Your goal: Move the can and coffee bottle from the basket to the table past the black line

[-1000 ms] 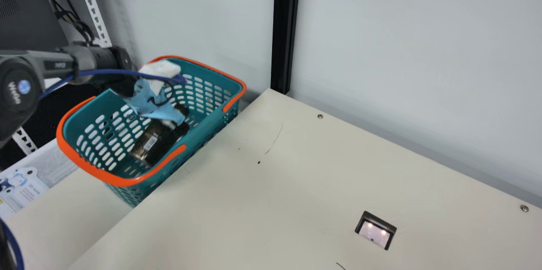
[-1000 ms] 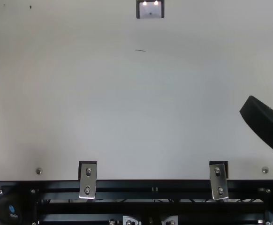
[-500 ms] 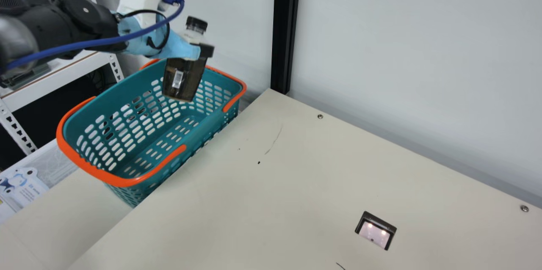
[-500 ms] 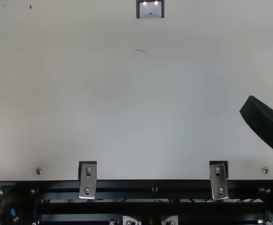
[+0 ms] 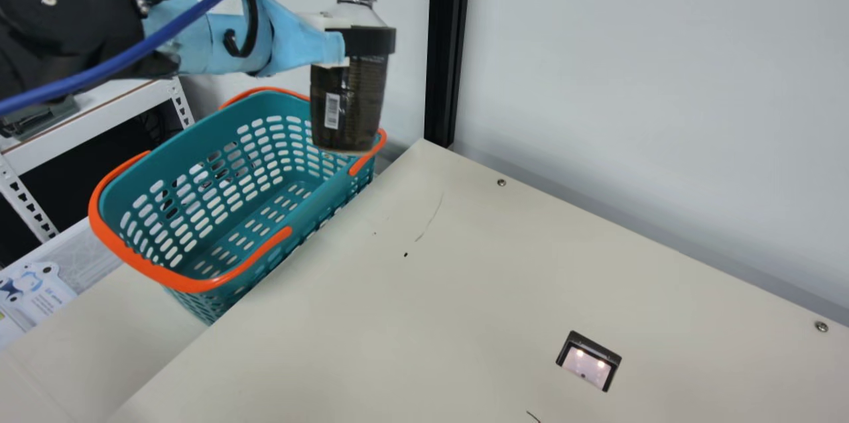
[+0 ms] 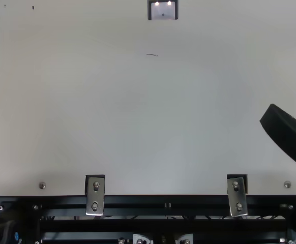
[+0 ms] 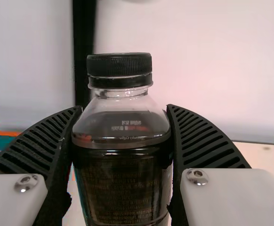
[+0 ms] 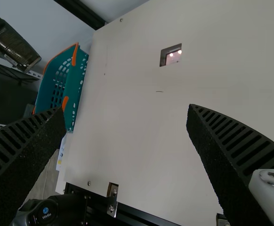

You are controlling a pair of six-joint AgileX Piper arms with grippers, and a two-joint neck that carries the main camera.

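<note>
Main and top views down onto one table (image 5: 411, 317)

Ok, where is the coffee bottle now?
In the main view, the coffee bottle is left of centre, held upright in the left gripper, above the far end of the basket.

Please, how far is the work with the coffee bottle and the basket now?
Looks done: the bottle is out of the basket, raised above its far end.

In hand: the left gripper is closed around the bottle; the right gripper is open and holds nothing.

Left: the bottle must still be set down on the table. Whether the can was already moved, I cannot tell.
</note>
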